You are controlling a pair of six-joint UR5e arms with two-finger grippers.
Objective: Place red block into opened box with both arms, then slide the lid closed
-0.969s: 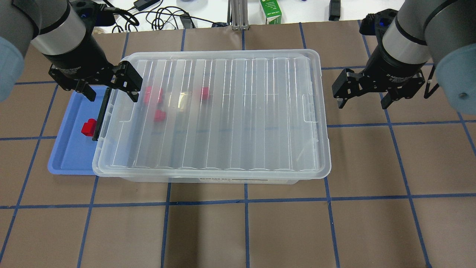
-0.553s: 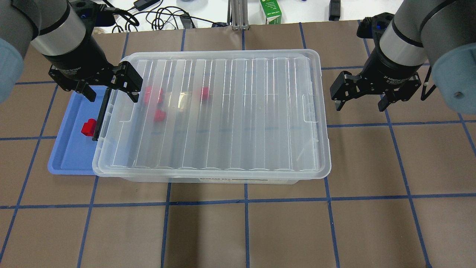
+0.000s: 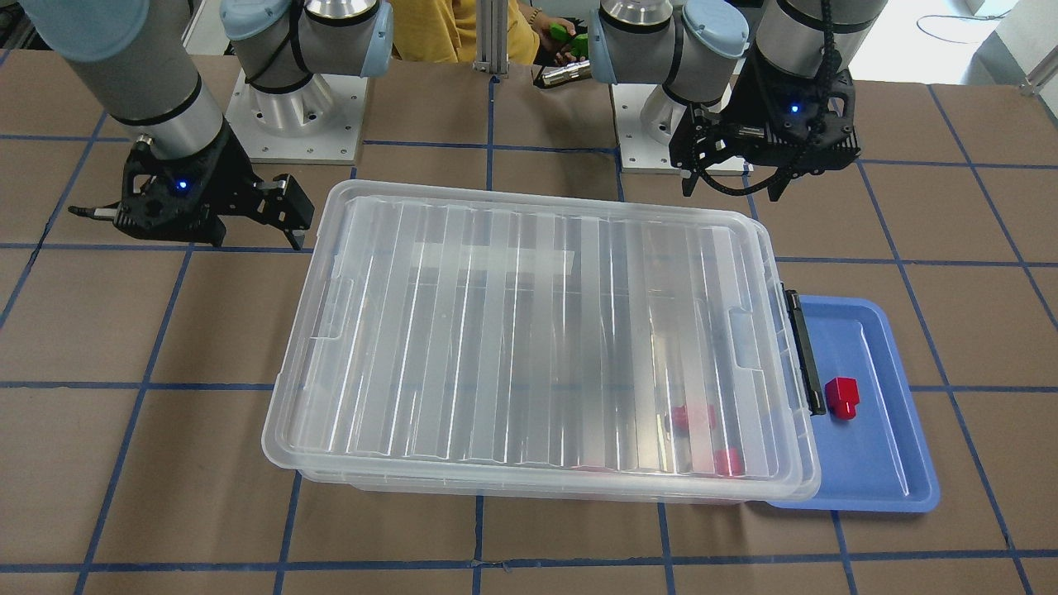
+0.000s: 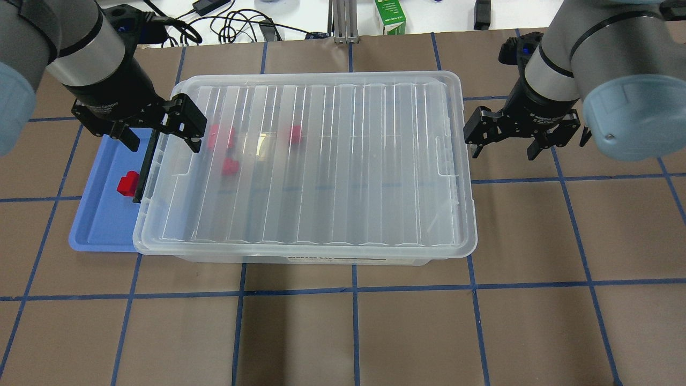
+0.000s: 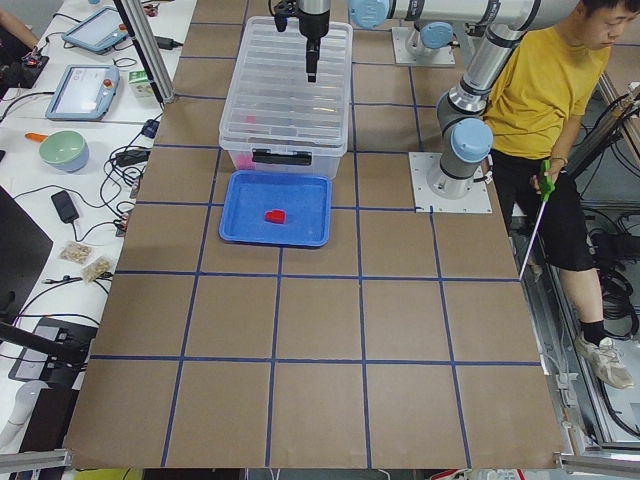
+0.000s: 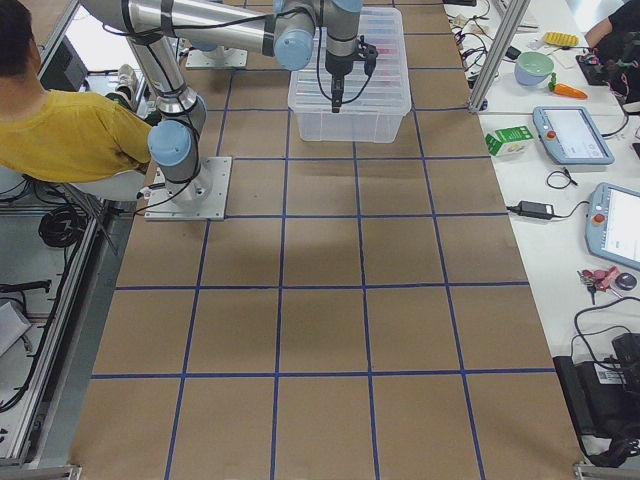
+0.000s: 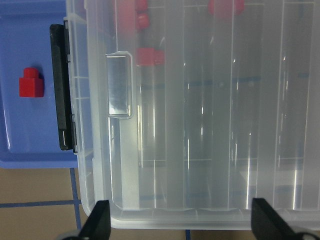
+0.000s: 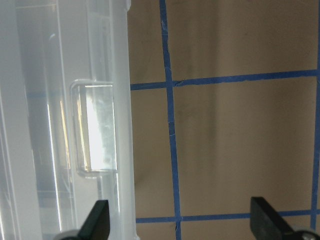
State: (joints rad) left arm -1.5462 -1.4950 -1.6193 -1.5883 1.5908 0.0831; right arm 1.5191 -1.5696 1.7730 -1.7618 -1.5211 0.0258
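A red block (image 4: 127, 183) (image 3: 842, 397) (image 7: 31, 85) lies on the blue tray (image 4: 102, 214) beside the box (image 4: 321, 259), next to the black latch (image 4: 144, 163). The ribbed clear lid (image 4: 348, 161) (image 3: 537, 330) covers the box, and three more red blocks (image 4: 221, 136) show blurred through it. My left gripper (image 4: 162, 140) (image 3: 732, 188) (image 7: 182, 225) hovers open over the box's latch end, above the lid's recess (image 7: 119, 85). Just off the opposite short end, my right gripper (image 4: 502, 153) (image 3: 256, 240) (image 8: 181, 225) stands open and holds nothing.
The blue tray (image 3: 876, 463) is partly tucked under the box's latch end. A green carton (image 4: 390, 16) and cables (image 4: 225, 24) lie beyond the table's far edge. A person in a yellow shirt (image 5: 540, 90) stands by the robot's base.
My right gripper has moved left, closer to the box's short end. The left gripper has shifted only slightly. Box, lid and blocks have not moved.
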